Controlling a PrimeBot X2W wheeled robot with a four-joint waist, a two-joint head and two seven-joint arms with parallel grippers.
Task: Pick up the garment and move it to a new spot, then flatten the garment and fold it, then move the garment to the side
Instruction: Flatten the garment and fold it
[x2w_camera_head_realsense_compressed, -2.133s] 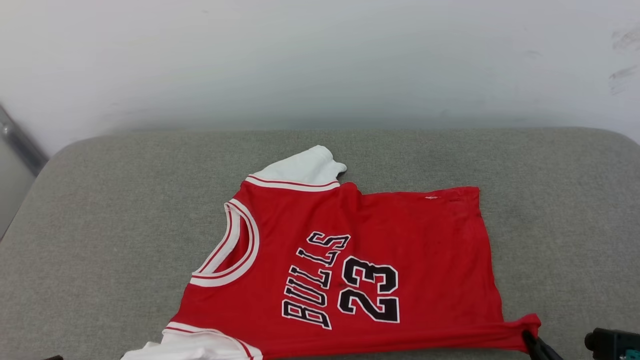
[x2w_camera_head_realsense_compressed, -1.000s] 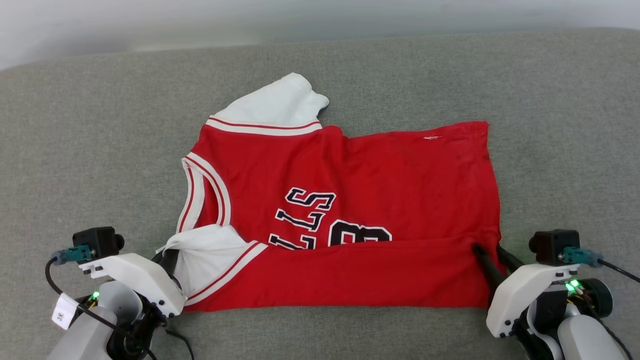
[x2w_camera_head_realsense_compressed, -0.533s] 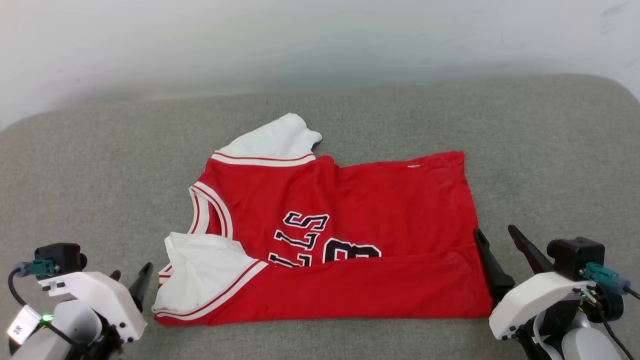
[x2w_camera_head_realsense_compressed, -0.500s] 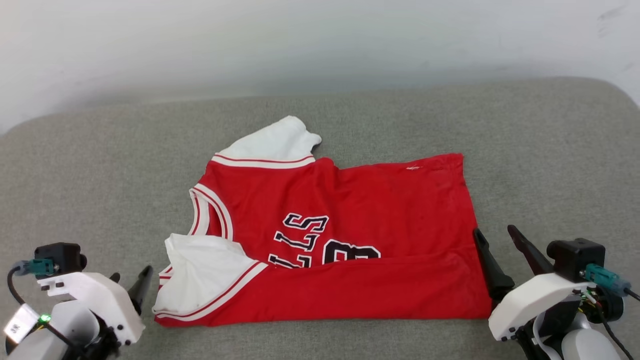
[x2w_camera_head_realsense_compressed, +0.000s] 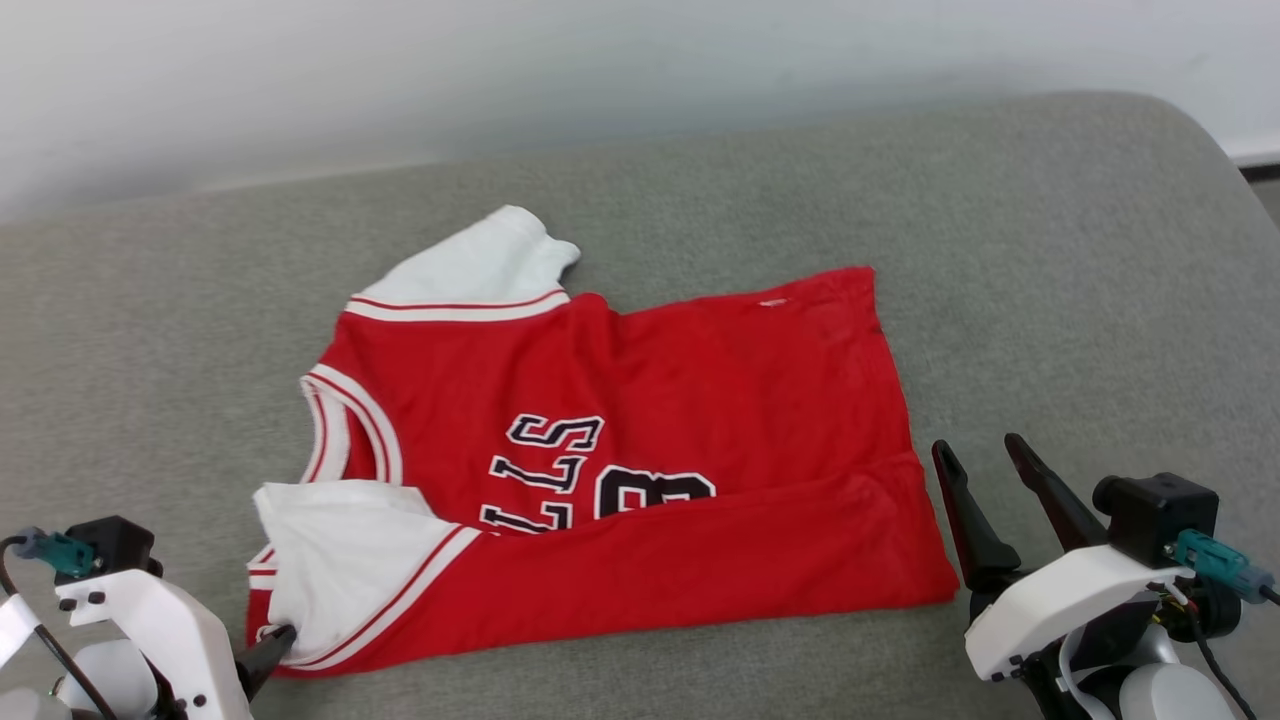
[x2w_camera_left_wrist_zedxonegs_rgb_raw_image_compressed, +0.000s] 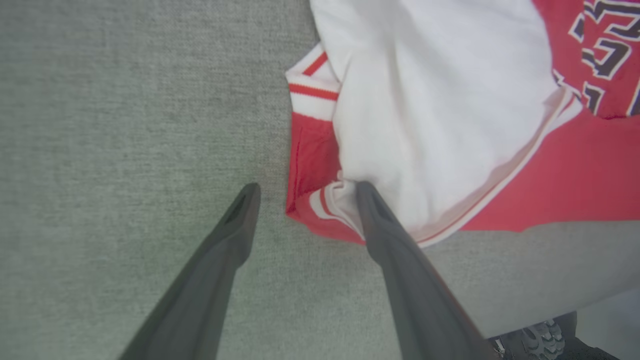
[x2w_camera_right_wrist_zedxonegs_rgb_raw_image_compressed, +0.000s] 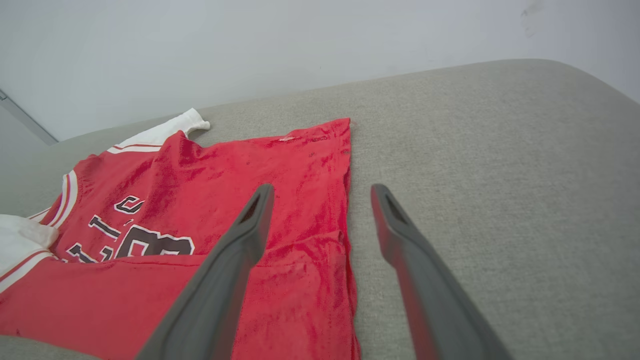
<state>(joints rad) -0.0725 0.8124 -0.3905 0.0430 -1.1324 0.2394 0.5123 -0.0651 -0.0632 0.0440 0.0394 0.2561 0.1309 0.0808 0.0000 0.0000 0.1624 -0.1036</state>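
I have bare grey cushion (x2w_camera_head_realsense_compressed: 1080, 260) on every side of the shirt (x2w_camera_head_realsense_compressed: 650, 400): a wide strip to its right, another beyond it up to the wall (x2w_camera_head_realsense_compressed: 500, 70), and more room on the left. The shirt lies flat mid-cushion and blocks the middle. My right pincer (x2w_camera_head_realsense_compressed: 976, 446) stands spread just beside the hem, clear of it. My left pincer (x2w_camera_left_wrist_zedxonegs_rgb_raw_image_compressed: 306, 189) straddles the near sleeve corner, one finger over cloth, the other over bare cushion.
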